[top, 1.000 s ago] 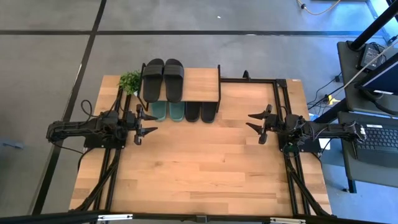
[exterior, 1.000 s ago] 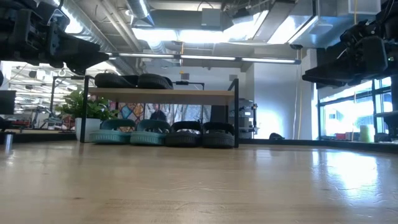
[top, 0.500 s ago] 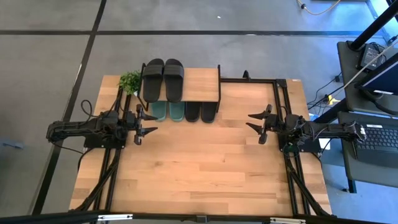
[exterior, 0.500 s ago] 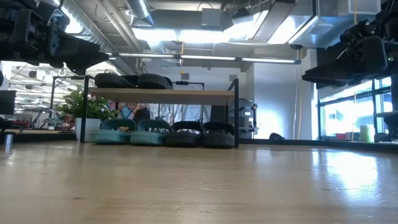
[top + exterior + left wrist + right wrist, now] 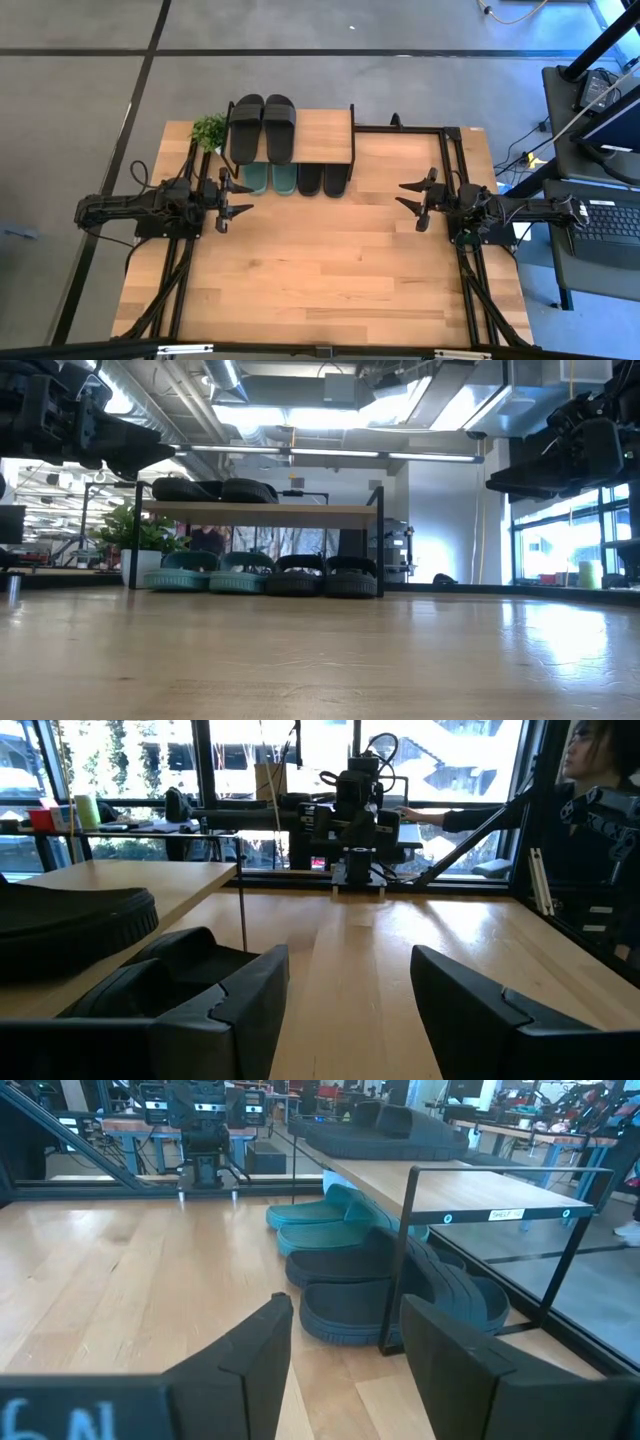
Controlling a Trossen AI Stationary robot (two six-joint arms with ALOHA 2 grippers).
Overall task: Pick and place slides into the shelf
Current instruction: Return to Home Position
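Lying stowed at table (image 5: pixel 330 270) far edge, left of middle: two black slides (image 5: pixel 262 128) on shelf (image 5: pixel 325 135) top board, teal pair (image 5: pixel 270 180) and black pair (image 5: pixel 323 180) beneath. Hovering near left and right edges, fingers apart, carrying nothing, likely homing with no loose slide: left gripper (image 5: pixel 243 198), right gripper (image 5: pixel 402 195).

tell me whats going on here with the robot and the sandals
Nothing is being handled right now. All six sandals are stored: two black slides lie on top of the shelf, with two teal slides and another black pair in a row underneath it. The left hand and the right hand are both open and empty, held above the table at its left and right sides, apart from the shelf.
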